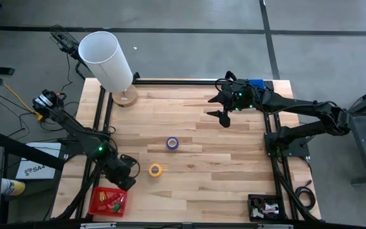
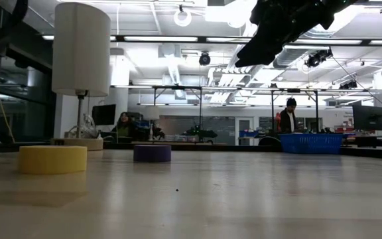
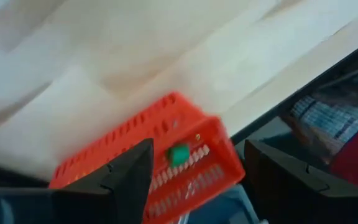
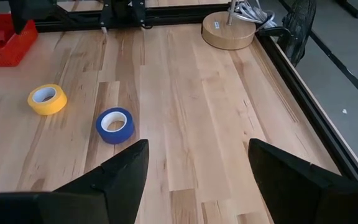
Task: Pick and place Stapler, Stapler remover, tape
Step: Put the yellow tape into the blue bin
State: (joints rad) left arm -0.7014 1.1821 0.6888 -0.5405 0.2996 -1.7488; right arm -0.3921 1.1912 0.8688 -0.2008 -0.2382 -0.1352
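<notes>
Beside the white-shaded lamp [image 1: 107, 60] at the far left corner, a pale wood-plank table [image 1: 221, 178] fronts a workshop of ceiling lights and benches, where a person [image 2: 288, 117] stands. Nearest the viewer below the lamp, a red slatted plastic basket [image 1: 107, 201] holds small green and yellow items, too blurred to name; the left gripper [image 1: 127, 173] hovers just beside it, fingers spread. Right of that, a yellow tape roll [image 1: 155, 170] and a blue-purple tape roll [image 1: 172, 144] lie flat, holes upward. Farther right from the lamp, the right gripper [image 1: 221, 105] hangs spread above bare planks near a blue basket [image 1: 256, 84].
</notes>
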